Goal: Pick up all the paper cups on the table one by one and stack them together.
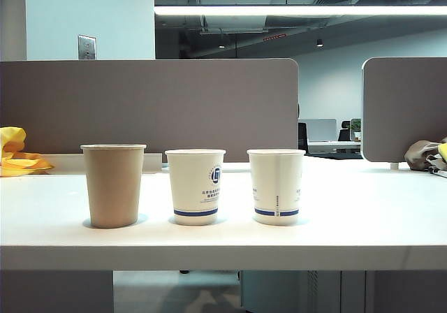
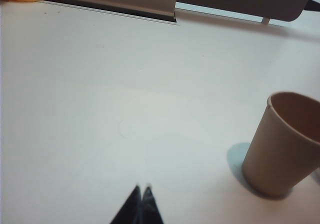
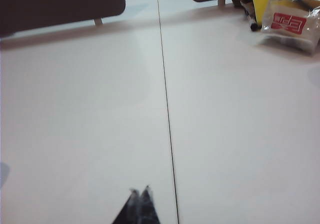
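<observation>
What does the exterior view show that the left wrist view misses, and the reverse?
Only the exterior view: two white paper cups with blue base bands, middle and right, standing upright and apart in a row.
Only the left wrist view: the left gripper, fingertips shut together, empty, hovering over bare table short of the cups.
Both: the taller kraft-brown paper cup upright on the white table, the grey partition panel and yellow fabric.

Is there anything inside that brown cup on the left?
In the left wrist view, the kraft-brown paper cup shows only bare inner wall; its bottom is hidden by the rim. The left gripper and right gripper, both shut, hover above the table.
</observation>
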Action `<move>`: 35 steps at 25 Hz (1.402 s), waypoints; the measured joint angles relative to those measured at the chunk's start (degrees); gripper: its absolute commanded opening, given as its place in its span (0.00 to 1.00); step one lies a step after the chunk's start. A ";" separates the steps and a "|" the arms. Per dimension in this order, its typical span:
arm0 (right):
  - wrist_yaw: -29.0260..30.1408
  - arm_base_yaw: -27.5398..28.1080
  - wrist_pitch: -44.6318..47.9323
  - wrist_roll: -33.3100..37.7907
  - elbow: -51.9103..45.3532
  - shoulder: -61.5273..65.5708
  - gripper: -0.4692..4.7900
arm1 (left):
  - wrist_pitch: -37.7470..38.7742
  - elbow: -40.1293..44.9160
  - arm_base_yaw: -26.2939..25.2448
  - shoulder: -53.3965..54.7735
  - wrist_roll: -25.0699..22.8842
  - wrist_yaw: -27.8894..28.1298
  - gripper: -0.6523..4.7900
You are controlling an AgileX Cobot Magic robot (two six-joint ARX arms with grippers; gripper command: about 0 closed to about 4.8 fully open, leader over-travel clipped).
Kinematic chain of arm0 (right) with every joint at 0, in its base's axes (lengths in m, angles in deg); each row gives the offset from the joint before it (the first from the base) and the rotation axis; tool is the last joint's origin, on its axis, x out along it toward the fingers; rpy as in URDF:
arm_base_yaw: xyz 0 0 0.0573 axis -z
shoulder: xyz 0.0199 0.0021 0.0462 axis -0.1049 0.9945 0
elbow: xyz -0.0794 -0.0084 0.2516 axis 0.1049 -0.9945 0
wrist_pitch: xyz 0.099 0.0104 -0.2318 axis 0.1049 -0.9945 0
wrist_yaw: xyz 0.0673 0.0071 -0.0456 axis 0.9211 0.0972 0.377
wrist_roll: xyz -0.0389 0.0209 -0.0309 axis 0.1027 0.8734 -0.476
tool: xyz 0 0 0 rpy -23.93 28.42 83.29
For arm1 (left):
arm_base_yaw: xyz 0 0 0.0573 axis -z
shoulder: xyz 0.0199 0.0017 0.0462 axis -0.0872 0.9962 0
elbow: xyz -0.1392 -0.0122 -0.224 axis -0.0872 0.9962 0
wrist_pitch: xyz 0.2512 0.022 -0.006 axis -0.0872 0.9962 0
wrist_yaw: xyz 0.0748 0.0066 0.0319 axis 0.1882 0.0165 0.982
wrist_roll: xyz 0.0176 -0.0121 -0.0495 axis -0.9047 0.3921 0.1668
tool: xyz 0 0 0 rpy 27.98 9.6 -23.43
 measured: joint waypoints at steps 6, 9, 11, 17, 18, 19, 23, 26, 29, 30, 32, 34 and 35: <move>0.96 0.00 4.46 2.97 1.03 0.04 0.09 | -7.04 -3.34 0.00 0.04 1.92 0.20 0.11; 1.31 -0.02 6.82 3.52 4.52 0.00 0.09 | -9.90 -9.07 0.00 -0.13 2.10 1.09 0.11; 1.33 -0.02 6.93 4.48 7.41 0.00 0.09 | -8.13 -12.94 0.00 -0.09 2.10 1.31 0.11; 8.72 0.02 -8.15 4.68 24.52 2.54 0.09 | 7.91 -33.07 0.00 2.34 -0.92 1.49 0.11; 10.38 0.04 -12.04 2.99 28.59 4.94 0.09 | 10.58 -36.83 -0.02 4.22 -2.36 1.49 0.11; 12.15 0.04 -15.08 1.33 32.17 8.11 0.09 | 13.81 -40.33 -0.02 7.26 -2.82 0.83 0.11; 20.04 0.04 -24.00 -1.44 42.29 23.74 0.09 | 21.59 -48.33 0.00 22.21 -2.86 -10.69 0.11; 24.35 0.04 -27.82 -1.68 48.35 33.31 0.09 | 24.79 -52.41 -0.02 32.44 -1.22 -16.00 0.11; 28.50 0.00 -30.38 -2.86 54.16 42.36 0.09 | 25.75 -55.21 -0.02 40.74 0.85 -21.09 0.11; 30.18 -0.09 -30.25 -3.02 56.48 46.03 0.09 | 25.70 -56.43 0.00 43.78 1.31 -23.04 0.11; 32.50 -1.05 -30.38 -3.15 60.76 53.24 0.09 | 25.14 -58.53 -0.02 48.65 1.99 -26.75 0.11; 32.87 -3.32 -30.80 -3.17 64.06 59.04 0.09 | 25.05 -59.74 -0.02 51.89 2.36 -29.22 0.11; 33.11 -5.79 -30.60 -3.13 66.03 63.43 0.09 | 24.98 -60.70 0.00 54.49 2.54 -30.80 0.11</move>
